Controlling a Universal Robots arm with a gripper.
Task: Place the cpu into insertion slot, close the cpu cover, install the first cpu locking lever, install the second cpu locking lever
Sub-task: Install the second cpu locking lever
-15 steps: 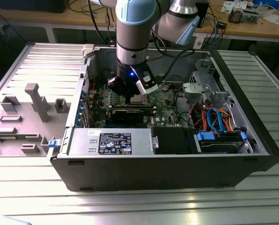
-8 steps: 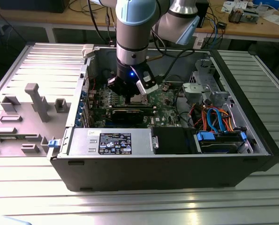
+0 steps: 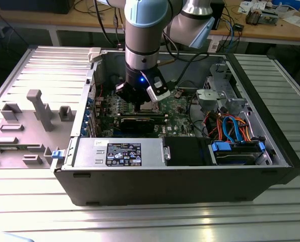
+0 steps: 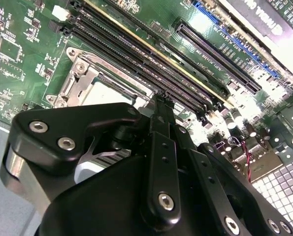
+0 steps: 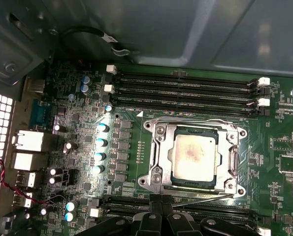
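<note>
bright overhead light glares off the motherboard (image 4: 205, 24); the near claw (image 4: 158, 128) looks sharp.

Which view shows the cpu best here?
The first wrist view: the cpu lies fully exposed, framed by the cpu cover. In the second wrist view the gripper hides most of it; the exterior view has the arm above it.

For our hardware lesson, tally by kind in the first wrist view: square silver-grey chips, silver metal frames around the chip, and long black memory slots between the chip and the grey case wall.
Dull silver-grey square cpu: 1
Thin square silver metal cpu cover: 1
Long black memory slots: 4
Total: 6
</note>
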